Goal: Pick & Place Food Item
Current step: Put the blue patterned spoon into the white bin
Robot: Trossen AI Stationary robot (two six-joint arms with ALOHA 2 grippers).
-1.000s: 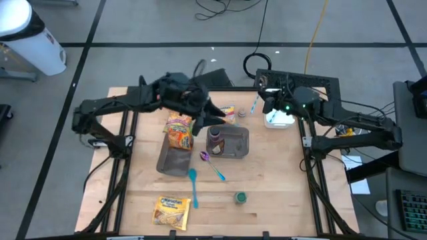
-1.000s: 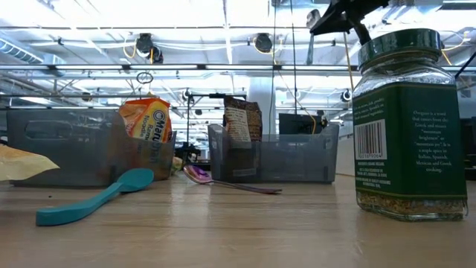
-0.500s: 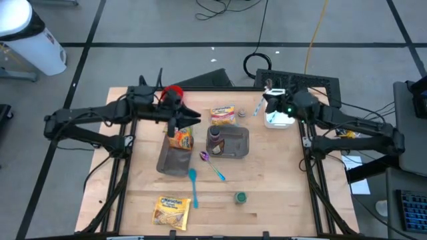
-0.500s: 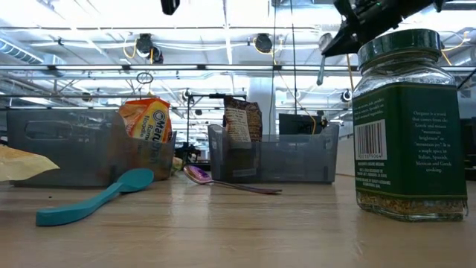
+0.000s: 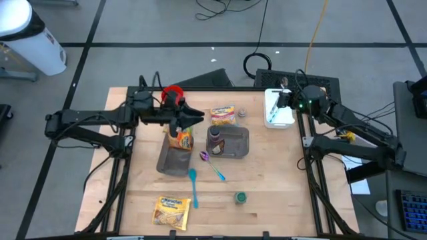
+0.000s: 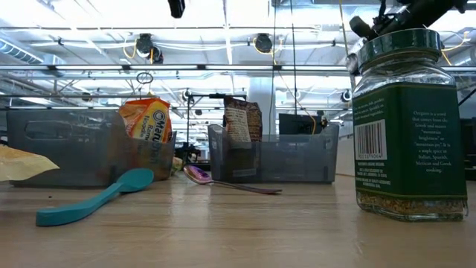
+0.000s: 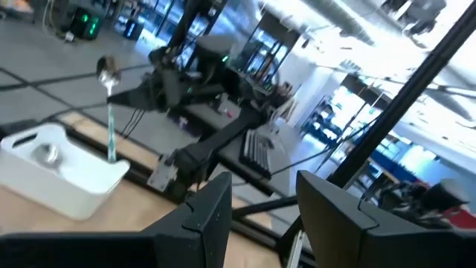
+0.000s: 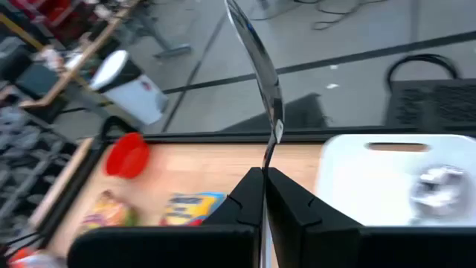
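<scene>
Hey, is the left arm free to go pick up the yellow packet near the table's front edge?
Probably yes: the left hand is open and empty, and nothing covers the yellow packet. It hovers high by the back end of the left bin.

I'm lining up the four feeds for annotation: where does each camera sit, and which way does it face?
High view: above, looking straight down on the wooden table; both arms show, the left tool over the left bin.
Low view: at table-top height, looking level past the green-lidded jar into the room.
Left wrist view: looks past its own open fingers at the right arm.
Right wrist view: looks past its tool, shut on a metal spoon.
Both wrist views show the white tray.
</scene>
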